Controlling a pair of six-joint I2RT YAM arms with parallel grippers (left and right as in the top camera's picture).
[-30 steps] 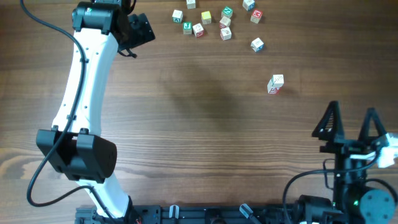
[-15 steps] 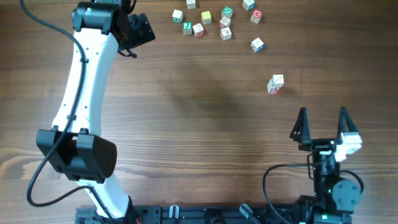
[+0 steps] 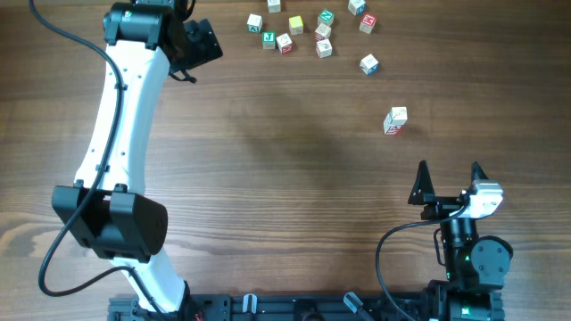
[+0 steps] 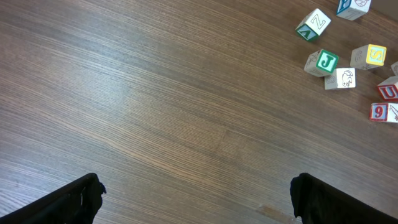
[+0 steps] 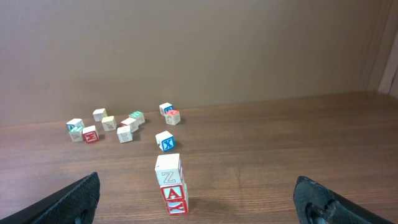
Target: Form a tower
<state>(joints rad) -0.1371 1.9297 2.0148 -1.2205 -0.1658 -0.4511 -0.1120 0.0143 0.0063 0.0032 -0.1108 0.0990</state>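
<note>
Tower (image 3: 395, 120) is standing upright on the surface (image 3: 294, 178), right of centre. It is well apart from both arms and nothing is touching it. In the right wrist view it is reading as three cubes high: a red-printed cube at the base, a red A on that, and a pale cube with an outlined Z on top. The top cube is sitting slightly off square, but the stack is not leaning.

Right hand (image 3: 449, 169) is sitting low near the robot's edge of the surface. It is pointing towards the tower with fingers spread wide, released and carrying nothing.

Left hand (image 4: 196, 186) is hovering at the far left, also fully spread and empty. It is looking down on bare wood just beside the loose cubes (image 3: 294, 27).

Those loose cubes are lying scattered along the far edge. One blue X cube (image 5: 165, 142) is sitting between that scatter and the tower.

Progress, as judged: a short tower is existing and neither hand is engaged. Most cubes are lying unstacked, so any further height is depending on fetching from the far scatter.
</note>
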